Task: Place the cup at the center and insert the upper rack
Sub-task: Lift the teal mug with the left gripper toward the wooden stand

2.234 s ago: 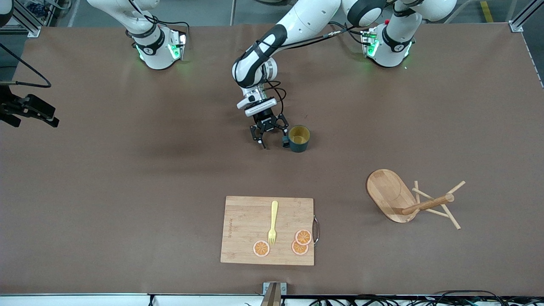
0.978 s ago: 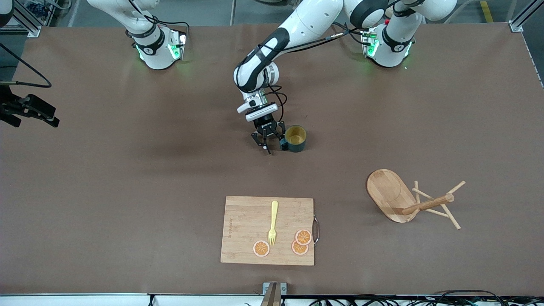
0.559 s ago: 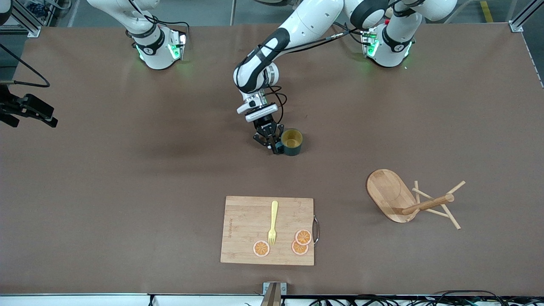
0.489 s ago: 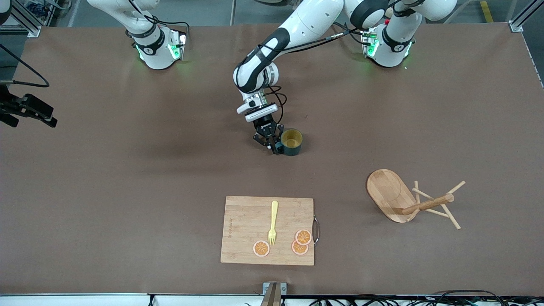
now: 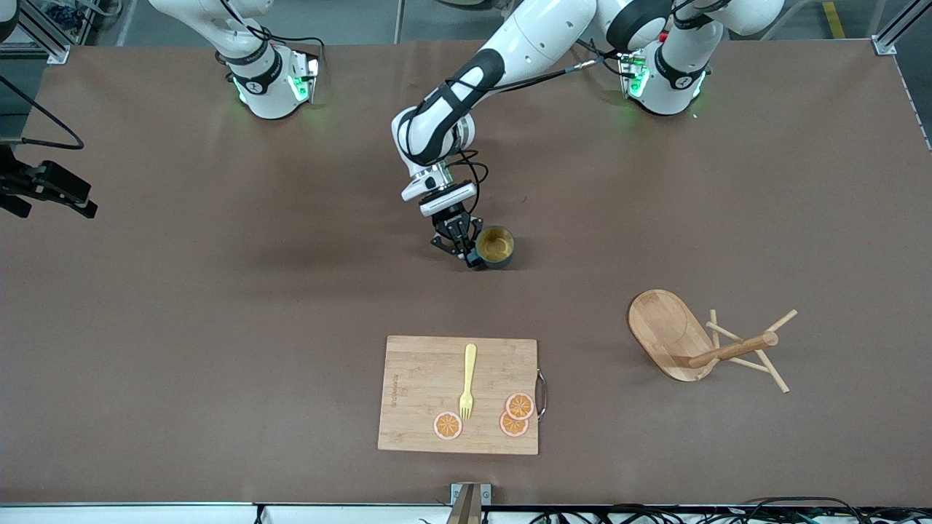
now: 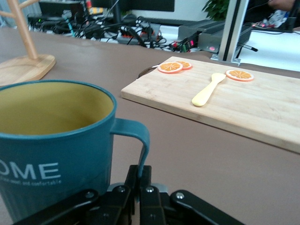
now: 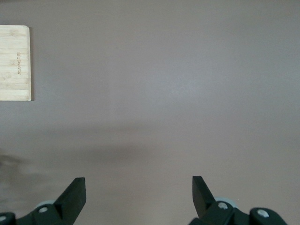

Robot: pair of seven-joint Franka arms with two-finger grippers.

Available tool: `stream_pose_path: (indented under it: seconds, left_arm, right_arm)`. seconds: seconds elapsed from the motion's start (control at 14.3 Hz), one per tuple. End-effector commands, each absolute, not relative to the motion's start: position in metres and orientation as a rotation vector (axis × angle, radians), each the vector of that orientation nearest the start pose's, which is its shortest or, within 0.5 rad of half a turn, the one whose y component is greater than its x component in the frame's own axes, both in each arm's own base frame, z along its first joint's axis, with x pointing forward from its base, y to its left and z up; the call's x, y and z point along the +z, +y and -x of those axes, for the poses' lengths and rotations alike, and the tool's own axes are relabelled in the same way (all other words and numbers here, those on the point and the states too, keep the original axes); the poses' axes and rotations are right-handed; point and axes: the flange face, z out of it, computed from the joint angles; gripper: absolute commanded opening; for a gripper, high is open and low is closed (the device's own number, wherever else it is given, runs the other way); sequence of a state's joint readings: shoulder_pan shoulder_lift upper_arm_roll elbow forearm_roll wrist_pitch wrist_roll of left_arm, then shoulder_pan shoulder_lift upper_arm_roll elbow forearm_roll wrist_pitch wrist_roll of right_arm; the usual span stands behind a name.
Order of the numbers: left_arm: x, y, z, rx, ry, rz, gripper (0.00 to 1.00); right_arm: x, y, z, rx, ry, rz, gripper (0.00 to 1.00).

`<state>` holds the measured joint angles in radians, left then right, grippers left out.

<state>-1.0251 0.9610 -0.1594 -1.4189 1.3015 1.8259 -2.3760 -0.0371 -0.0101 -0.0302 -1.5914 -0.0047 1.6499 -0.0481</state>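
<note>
since a second ago the left gripper (image 5: 466,255) has pinched shut on the handle of the one cup (image 5: 496,247), mid-table. one upper rack (image 5: 699,343) stands upright toward the left arm's end. one cutting board (image 5: 422,393) carries one fork (image 5: 467,382) and three orange slices (image 5: 447,425). the right gripper (image 7: 138,197) waits spread wide over bare table.

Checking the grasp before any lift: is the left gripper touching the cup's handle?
Touching. The left wrist view shows the left gripper with its fingers shut on the handle of the cup, no gap visible.
</note>
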Motion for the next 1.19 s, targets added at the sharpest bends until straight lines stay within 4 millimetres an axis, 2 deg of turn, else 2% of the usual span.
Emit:
stream_pose_path:
  seconds: [0.0,0.28,0.35,0.49,0.63,0.77,0.91,1.12]
  left_arm:
    - [0.175,-0.610,-0.366,-1.287,-0.715,2.504,0.00]
    - [0.247,-0.599,-0.397,-0.963,-0.822,2.581,0.00]
    - [0.268,-0.590,-0.412,-0.886,-0.897,2.595,0.00]
    - [0.298,-0.571,-0.438,-0.764,-1.007,2.613,0.00]
    - [0.342,-0.543,-0.471,-0.663,-1.179,2.628,0.00]
    - [0.375,-0.510,-0.501,-0.551,-1.355,2.623,0.00]
    - [0.400,-0.482,-0.520,-0.513,-1.371,2.643,0.00]
    - [0.433,-0.435,-0.555,-0.331,-1.436,2.726,0.00]
  right_arm:
    - [0.632,-0.035,-0.552,-0.119,0.028,3.167,1.00]
    - [0.632,-0.038,-0.553,-0.122,0.035,3.167,1.00]
    - [0.632,-0.038,-0.553,-0.124,0.037,3.167,1.00]
    - [0.631,-0.039,-0.553,-0.119,0.040,3.167,1.00]
    - [0.631,-0.039,-0.553,-0.119,0.040,3.167,1.00]
    - [0.631,-0.039,-0.553,-0.117,0.040,3.167,1.00]
    - [0.630,-0.041,-0.553,-0.119,0.044,3.167,1.00]
    - [0.628,-0.040,-0.555,-0.112,0.042,3.167,1.00]
